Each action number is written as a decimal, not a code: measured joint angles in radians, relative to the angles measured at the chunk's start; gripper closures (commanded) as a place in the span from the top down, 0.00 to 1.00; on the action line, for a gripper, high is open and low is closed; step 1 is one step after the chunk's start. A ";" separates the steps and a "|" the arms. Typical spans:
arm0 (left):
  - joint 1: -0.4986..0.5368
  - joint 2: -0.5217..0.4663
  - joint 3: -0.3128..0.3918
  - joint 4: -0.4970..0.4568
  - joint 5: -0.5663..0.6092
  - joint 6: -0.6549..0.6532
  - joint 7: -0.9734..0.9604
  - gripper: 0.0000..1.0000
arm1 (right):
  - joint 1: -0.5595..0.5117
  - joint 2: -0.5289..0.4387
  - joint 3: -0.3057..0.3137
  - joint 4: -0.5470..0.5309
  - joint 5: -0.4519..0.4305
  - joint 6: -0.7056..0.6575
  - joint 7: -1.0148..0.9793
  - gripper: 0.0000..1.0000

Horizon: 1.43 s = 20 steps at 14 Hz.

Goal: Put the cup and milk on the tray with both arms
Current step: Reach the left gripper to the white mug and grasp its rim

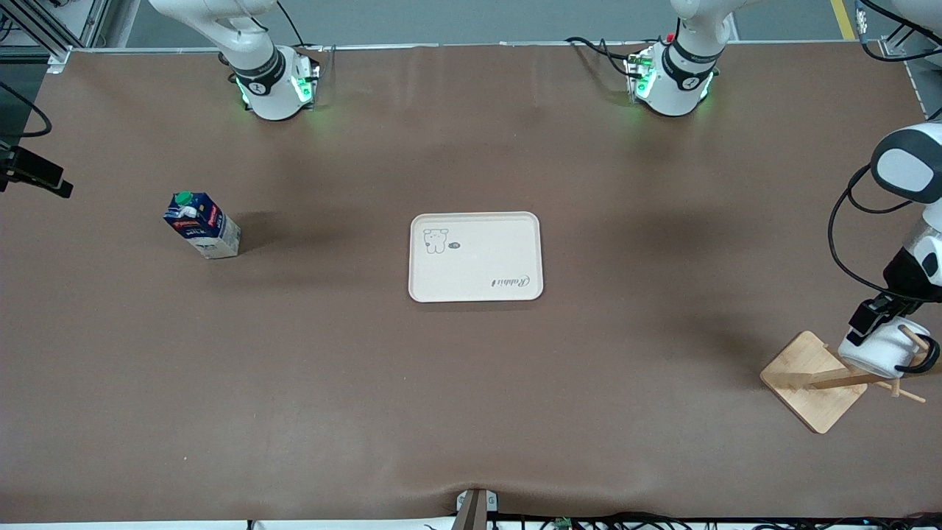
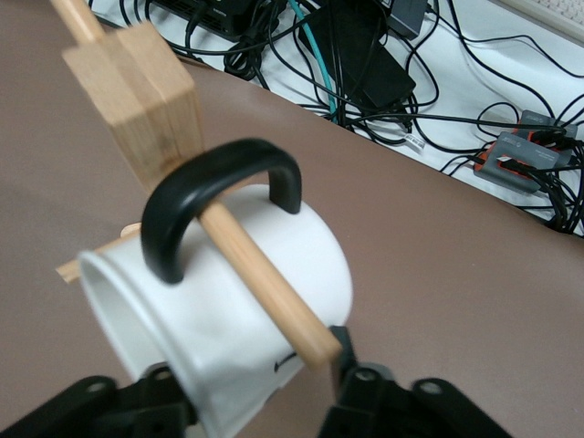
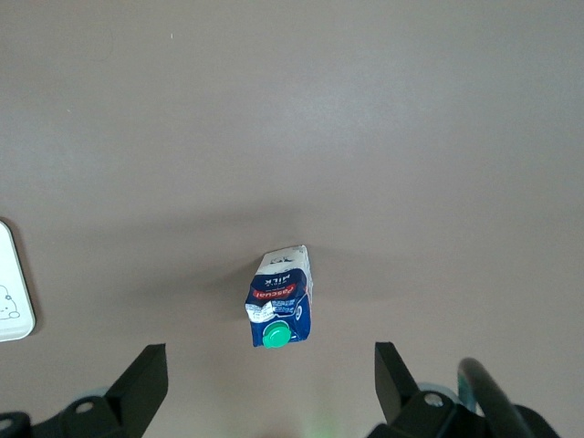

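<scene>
The cup (image 1: 879,350) hangs tilted on a peg of a wooden rack near the left arm's end of the table. In the left wrist view the cup (image 2: 246,301) fills part of the frame; the peg (image 2: 265,283) runs through its black handle (image 2: 219,196). My left gripper (image 1: 872,324) (image 2: 255,383) is closing on the cup's body, one finger on each side. The milk (image 1: 202,224) stands on the table toward the right arm's end. My right gripper (image 3: 269,365) is open, high over the milk (image 3: 281,310), and partly in the front view, at its left edge. The tray (image 1: 478,250) lies at the table's middle.
The rack's square wooden base (image 1: 813,383) sits close to the table's front corner, with more pegs sticking out. Cables and power bricks (image 2: 365,64) lie off the table edge past the rack. The tray's corner (image 3: 11,292) shows in the right wrist view.
</scene>
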 measured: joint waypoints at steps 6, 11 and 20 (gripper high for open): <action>-0.021 0.001 -0.007 0.007 0.000 0.002 0.017 0.00 | 0.000 0.011 0.000 0.000 0.000 -0.002 0.000 1.00; -0.025 -0.005 -0.025 0.027 0.000 -0.020 0.024 0.00 | 0.000 0.018 0.000 0.000 0.000 -0.003 0.000 1.00; -0.030 -0.100 -0.117 0.090 0.011 -0.312 -0.026 0.00 | -0.001 0.018 0.000 0.000 0.000 -0.003 0.000 1.00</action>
